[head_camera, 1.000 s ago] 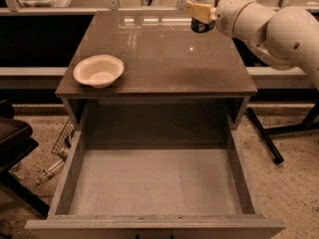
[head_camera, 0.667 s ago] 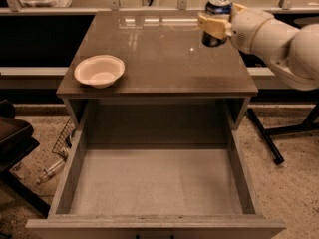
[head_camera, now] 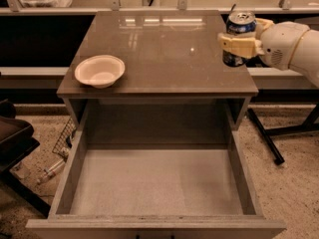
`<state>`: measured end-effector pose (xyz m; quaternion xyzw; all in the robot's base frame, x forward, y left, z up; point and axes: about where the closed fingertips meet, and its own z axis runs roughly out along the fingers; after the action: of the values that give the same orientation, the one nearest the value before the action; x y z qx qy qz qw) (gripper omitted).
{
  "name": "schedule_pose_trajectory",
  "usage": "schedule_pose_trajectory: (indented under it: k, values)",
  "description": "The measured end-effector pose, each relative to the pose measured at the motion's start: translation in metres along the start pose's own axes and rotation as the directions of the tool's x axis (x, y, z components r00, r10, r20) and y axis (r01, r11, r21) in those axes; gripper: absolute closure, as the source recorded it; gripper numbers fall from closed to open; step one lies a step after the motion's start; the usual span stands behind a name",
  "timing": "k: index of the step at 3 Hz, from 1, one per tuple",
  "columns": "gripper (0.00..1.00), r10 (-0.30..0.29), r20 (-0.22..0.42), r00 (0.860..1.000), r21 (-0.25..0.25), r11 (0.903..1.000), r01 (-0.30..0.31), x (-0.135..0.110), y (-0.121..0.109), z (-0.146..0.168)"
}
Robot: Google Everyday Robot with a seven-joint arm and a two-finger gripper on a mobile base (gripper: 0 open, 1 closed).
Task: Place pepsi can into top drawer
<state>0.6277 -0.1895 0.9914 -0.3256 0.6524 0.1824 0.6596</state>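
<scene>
My gripper (head_camera: 240, 40) reaches in from the right and is shut on the pepsi can (head_camera: 239, 28), a dark blue can with a silver top. It holds the can upright above the right edge of the glossy brown cabinet top (head_camera: 159, 49). The cream fingers (head_camera: 237, 45) wrap the can's middle. The top drawer (head_camera: 70, 183) is pulled fully open below and in front, and its pale bottom is bare. The can is behind and above the drawer's far right corner.
A white bowl (head_camera: 100, 70) sits on the cabinet top at the front left. A dark chair or cart (head_camera: 12, 143) stands at the left, with a wire basket (head_camera: 62, 138) and litter on the floor. A black stand leg (head_camera: 266, 136) runs along the floor at the right.
The gripper has carried the can forward and to the right, from the back of the cabinet top towards its right edge, and lower in view.
</scene>
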Motion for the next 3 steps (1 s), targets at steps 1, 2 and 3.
schedule_pose_trajectory:
  k: [1,2,3]
  values:
    - [1.00,-0.002,-0.010,1.000,-0.036,0.9994,0.001,0.002,0.009,-0.001]
    - [1.00,-0.002,-0.010,1.000,-0.036,0.9993,0.001,0.002,0.009,-0.001]
    - [1.00,0.002,-0.007,1.000,-0.047,0.9989,-0.002,0.014,0.026,-0.005]
